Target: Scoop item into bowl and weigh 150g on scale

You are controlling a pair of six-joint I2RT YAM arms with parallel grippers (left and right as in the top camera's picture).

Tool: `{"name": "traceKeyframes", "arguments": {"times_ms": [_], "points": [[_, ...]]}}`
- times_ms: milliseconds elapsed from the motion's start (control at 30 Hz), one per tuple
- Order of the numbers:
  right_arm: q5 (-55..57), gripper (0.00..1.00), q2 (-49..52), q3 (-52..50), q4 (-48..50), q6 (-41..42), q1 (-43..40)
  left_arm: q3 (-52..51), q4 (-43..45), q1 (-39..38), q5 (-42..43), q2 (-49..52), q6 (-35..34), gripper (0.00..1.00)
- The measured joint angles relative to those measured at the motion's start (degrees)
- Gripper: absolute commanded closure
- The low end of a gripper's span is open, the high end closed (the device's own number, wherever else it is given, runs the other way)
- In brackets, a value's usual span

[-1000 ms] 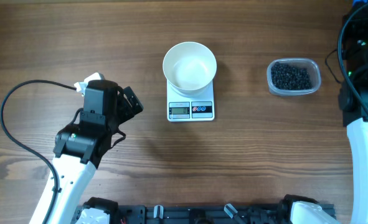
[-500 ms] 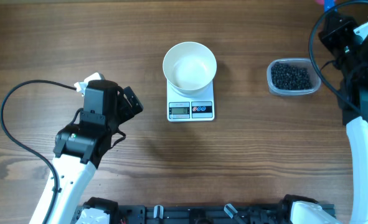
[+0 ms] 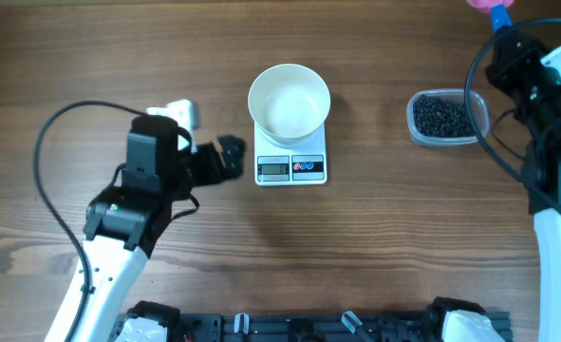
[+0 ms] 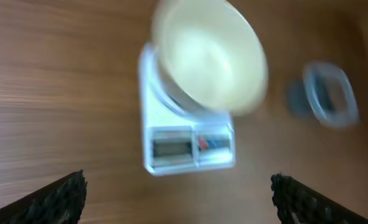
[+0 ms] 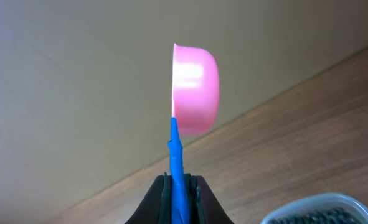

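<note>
Wood table (image 3: 403, 237) fills the overhead view. Left arm (image 3: 119, 214) comes in from 7 o'clock. Its left gripper (image 3: 225, 160) points toward 3 o'clock, just beside the scale's 9 o'clock edge, not touching it. Fingers (image 4: 59, 199) are wide apart and hold nothing. Right arm (image 3: 555, 228) runs up the 3 o'clock side. The right gripper (image 5: 179, 186) is up near the 1 o'clock corner, jaws together and clamped on the scoop's blue handle.

Scale (image 3: 291, 163) is at table centre, display end toward 6 o'clock. Bowl (image 3: 289, 100) sits on the scale and overhangs its 12 o'clock end. The left wrist view shows the same pair, blurred. Tub (image 3: 481, 122), clear plastic, is at 3 o'clock of the bowl, well apart from it.

Scoop (image 5: 196, 90) has a pink cup, held on edge in the air at about 1 o'clock of the tub. Beads (image 3: 441, 116) are a black pile inside the tub.
</note>
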Motion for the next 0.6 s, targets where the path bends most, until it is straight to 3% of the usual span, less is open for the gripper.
{"name": "traceKeyframes", "arguments": {"times_ms": [100,300,600], "points": [[-0.2,0.96,-0.5,0.0,-3.1,-1.0,0.0,0.0,-1.0,-6.8,0.5,-0.1,5.5,0.0],[-0.4,0.96,-0.5,0.0,-5.7,-1.1,0.0,0.0,-4.3,-22.4,-21.3,-0.3,3.3,0.0],[-1.7,0.96,-0.5,0.0,-6.1,-1.3,0.0,0.0,-4.5,-24.1,-28.8,-1.4,2.6,0.0]]}}
